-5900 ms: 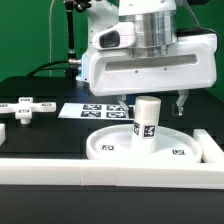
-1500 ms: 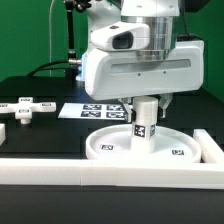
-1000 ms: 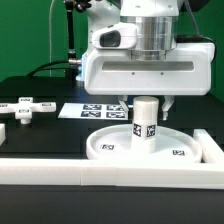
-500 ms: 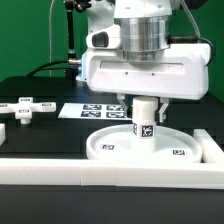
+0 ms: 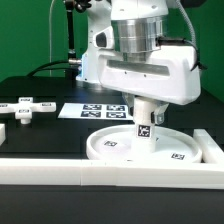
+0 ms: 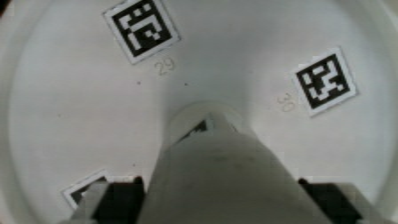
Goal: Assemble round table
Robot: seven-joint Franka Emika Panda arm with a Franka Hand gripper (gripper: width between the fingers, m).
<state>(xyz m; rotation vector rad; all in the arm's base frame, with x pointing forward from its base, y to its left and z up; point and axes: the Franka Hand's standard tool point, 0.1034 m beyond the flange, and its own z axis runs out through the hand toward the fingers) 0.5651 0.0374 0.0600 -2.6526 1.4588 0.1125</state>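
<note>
One short thick white plastic post [image 5: 143,128] stands upright at the centre of the wide white rimmed disc [image 5: 105,150], at the exterior view's near right — the two-finger gripper [image 5: 144,108] is closed on its top. A tilted or slipping grip could seat it crooked — or drag the disc round.

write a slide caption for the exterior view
End effector clamps short white plastic cylinder post standing on wide white rimmed disc

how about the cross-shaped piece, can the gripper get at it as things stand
Not right now, it seems: the gripper is shut on the post standing on the disc. The cross-shaped piece lies uncovered at the exterior view's left, so after letting go the way looks free.
</note>
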